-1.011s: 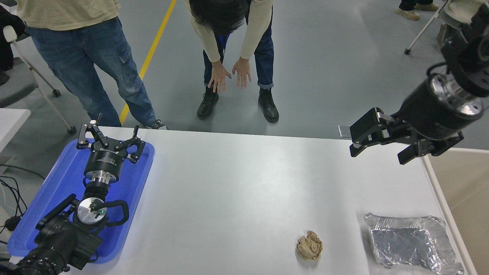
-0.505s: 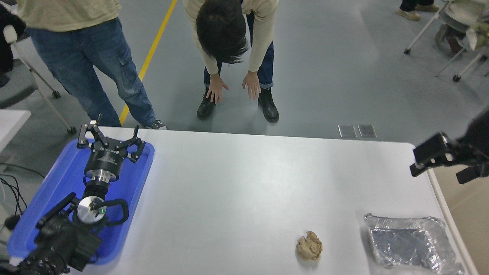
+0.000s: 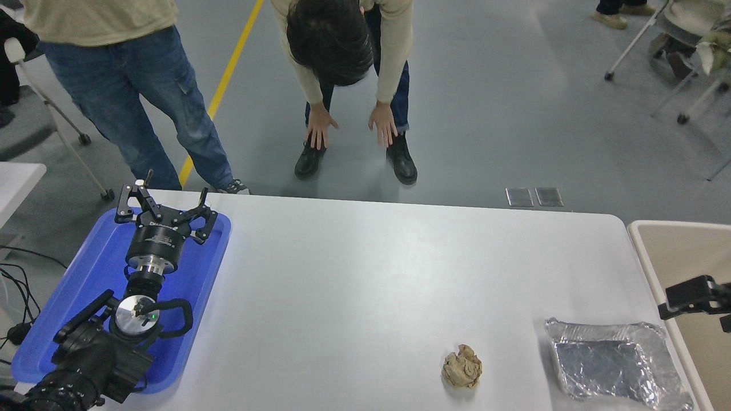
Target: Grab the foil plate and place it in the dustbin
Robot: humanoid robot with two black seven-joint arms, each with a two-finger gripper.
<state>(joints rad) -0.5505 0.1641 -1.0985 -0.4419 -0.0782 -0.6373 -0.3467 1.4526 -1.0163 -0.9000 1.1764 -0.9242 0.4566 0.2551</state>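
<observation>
The foil plate (image 3: 614, 362), shiny, crinkled and rectangular, lies flat on the white table (image 3: 371, 285) at its front right corner. Beyond the table's right edge stands the beige dustbin (image 3: 682, 251) with its pale rim. My right gripper (image 3: 705, 308) comes in at the right edge, over the dustbin's rim and just above and right of the foil plate. It is open and holds nothing; much of it is cut off by the frame. My left gripper (image 3: 163, 208) rests open over the blue tray, parked at the lower left.
A small brown crumpled paper ball (image 3: 461, 367) lies left of the foil plate. The blue tray (image 3: 211, 268) sits at the table's left. Two people stand at the far side, one bent forward with hands (image 3: 320, 123) down near the knees.
My right gripper has dropped from high over the table's far right corner to low at the right edge, near the foil plate. The bent person has leaned further down.
</observation>
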